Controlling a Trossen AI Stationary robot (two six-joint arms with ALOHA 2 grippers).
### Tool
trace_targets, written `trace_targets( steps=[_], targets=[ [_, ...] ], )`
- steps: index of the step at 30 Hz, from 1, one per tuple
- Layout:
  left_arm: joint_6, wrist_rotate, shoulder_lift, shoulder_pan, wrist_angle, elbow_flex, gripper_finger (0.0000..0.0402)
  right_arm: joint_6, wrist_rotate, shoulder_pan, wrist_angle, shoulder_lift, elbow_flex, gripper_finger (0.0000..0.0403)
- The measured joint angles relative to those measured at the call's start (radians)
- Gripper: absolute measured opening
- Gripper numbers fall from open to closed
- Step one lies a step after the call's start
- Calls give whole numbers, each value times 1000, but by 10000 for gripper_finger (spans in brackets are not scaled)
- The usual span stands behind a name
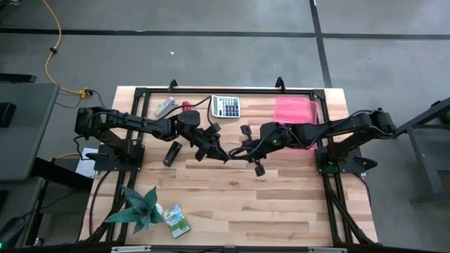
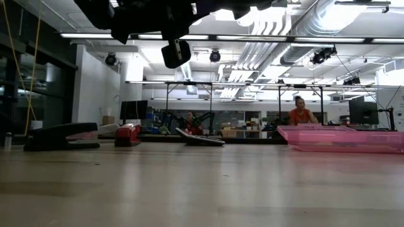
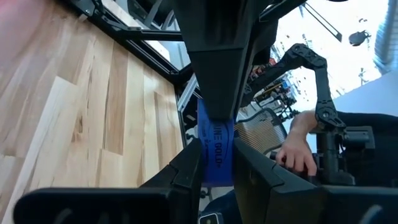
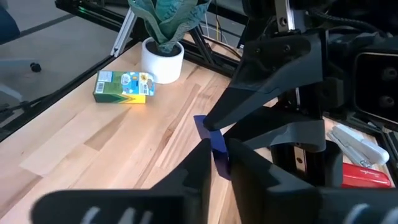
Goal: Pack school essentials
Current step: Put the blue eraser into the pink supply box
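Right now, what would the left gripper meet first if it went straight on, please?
Likely the right gripper: it faces the left gripper tip to tip, both on the same eraser between them.

Table [image 1: 232, 190]: pale wood planks with brown grain. Arms: dark. Eraser [image 3: 216, 146]: blue with dark lettering, also blue in the right wrist view [image 4: 211, 140]. Crayon box [image 1: 176, 218] at 7 o'clock: green and yellow. Plant [image 1: 140, 207]: teal-green leaves, white pot. Calculator [image 1: 226, 107] at 12 o'clock: grey-white. Tray [image 1: 297, 111] at 1 o'clock: translucent pink. Stapler [image 2: 128, 134]: red.
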Motion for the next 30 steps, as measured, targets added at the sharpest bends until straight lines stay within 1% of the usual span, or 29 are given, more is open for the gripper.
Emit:
trace_targets(
  steps=[4, 7, 10, 12, 16, 20, 22, 25, 27, 30],
  targets=[
    [0, -3, 0, 0, -2, 0, 63, 22, -2, 0, -2, 0, 0, 8],
    [0, -4, 0, 1, -2, 0, 68, 24, -2, 0, -5, 0, 0, 9],
    [1, -1, 0, 12, -1, 0, 88, 35, -2, 0, -17, -4, 0, 6],
    [3, -4, -14, 33, -1, -1, 108, 40, -6, 1, -52, -19, 0, 4],
    [17, 30, -90, 107, 2, -1, 149, 41, 36, -2, -163, -83, 0, 3],
    [53, 40, -206, 195, -12, -1, 176, 122, 111, -29, -321, -157, 0, 2],
    [105, -13, -282, 228, -60, -1, 180, 169, 134, -45, -405, -197, -4, 2],
    [236, -184, -402, 234, -194, -1, 179, 229, 164, -68, -454, -265, -46, 1],
    [331, -326, -477, 205, -295, -2, 176, 272, 188, -78, -418, -322, -99, 1],
    [428, -520, -563, 129, -326, -28, 170, 338, 229, -89, -287, -417, -211, 1]
  ],
)
